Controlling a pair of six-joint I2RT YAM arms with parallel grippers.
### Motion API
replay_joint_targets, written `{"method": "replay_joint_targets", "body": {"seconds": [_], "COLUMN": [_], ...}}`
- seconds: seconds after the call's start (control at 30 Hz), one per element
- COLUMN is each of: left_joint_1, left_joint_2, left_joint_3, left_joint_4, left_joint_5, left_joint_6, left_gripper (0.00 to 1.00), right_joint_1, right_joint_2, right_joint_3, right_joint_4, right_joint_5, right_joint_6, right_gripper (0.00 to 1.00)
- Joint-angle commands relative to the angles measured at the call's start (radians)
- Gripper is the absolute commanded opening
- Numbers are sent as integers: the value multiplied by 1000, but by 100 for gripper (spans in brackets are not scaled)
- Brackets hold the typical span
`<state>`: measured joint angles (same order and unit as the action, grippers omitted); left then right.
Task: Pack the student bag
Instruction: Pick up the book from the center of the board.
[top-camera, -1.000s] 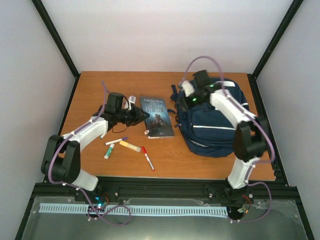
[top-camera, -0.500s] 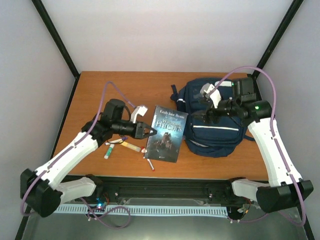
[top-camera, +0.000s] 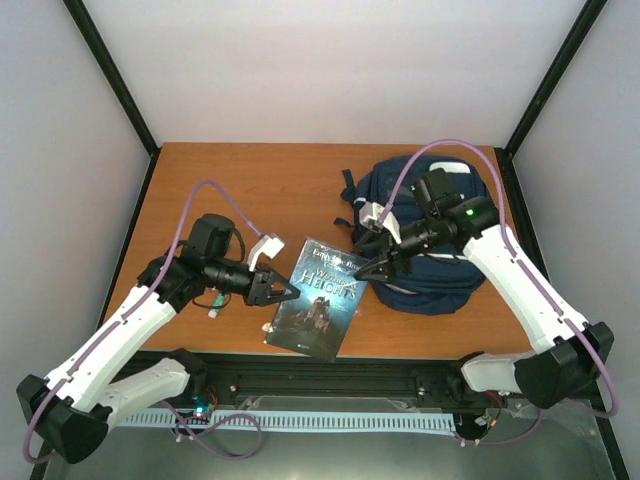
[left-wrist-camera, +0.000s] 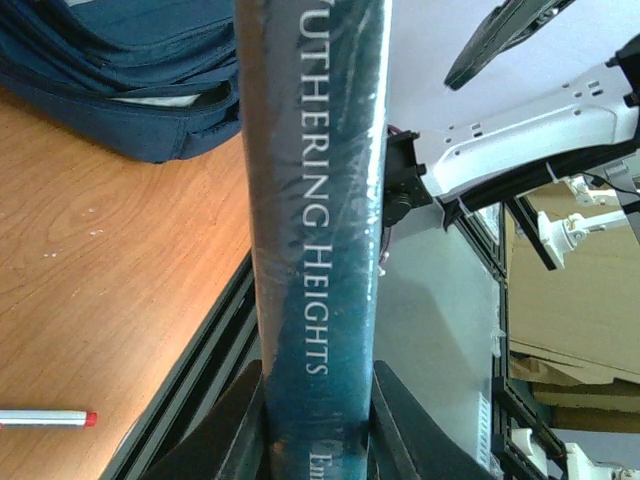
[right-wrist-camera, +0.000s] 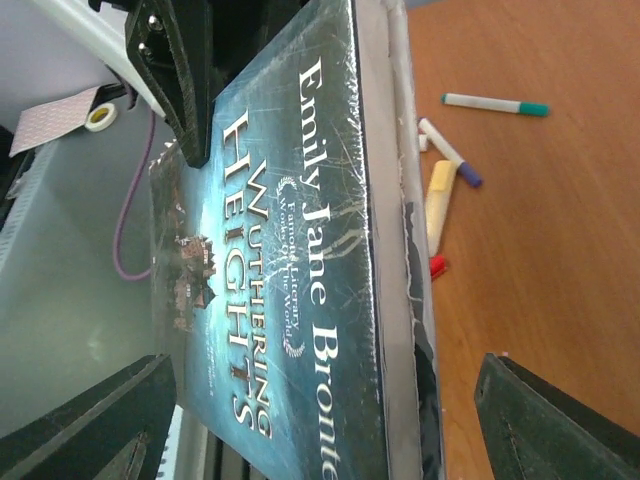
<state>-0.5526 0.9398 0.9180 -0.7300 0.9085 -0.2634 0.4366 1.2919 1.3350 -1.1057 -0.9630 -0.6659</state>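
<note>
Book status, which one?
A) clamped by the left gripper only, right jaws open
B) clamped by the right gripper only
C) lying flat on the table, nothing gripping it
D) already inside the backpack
A: the left gripper is shut on the book at its spine edge and holds it tilted off the table, while the right gripper sits at the top edge with its jaws spread wide.
</note>
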Motion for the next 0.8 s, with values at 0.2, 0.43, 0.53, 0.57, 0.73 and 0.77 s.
{"method": "replay_joint_targets", "body": {"seconds": [0.2,0.43,0.53,0.57,0.73,0.77], "left_joint_1": [-18,-18,-18,-18,-18,-18], "left_joint_2": [-33,-30,-24,-23,-38,-47], "left_joint_3": [56,61,58,56,25,8], "left_joint_4": [26,15,19,20,58,71], "left_joint_5": [121,80,48,35,21,19], "left_joint_6": [57,82,88,90,64,53], "left_gripper": [1,1,2,6,69,71], "right_joint_1": [110,119,118,118,102,90], "right_joint_2": [121,200,215,218,229,232], "right_joint_3": [67,83,87,90,148,163], "right_joint_4": [-157,-240,-239,-241,-290,-305], "right_joint_5": [-142,-259,-284,-286,-265,-272], "right_joint_6": [-75,-110,-92,-91,-127,-141], "right_gripper": [78,35,20,14,3,3]}}
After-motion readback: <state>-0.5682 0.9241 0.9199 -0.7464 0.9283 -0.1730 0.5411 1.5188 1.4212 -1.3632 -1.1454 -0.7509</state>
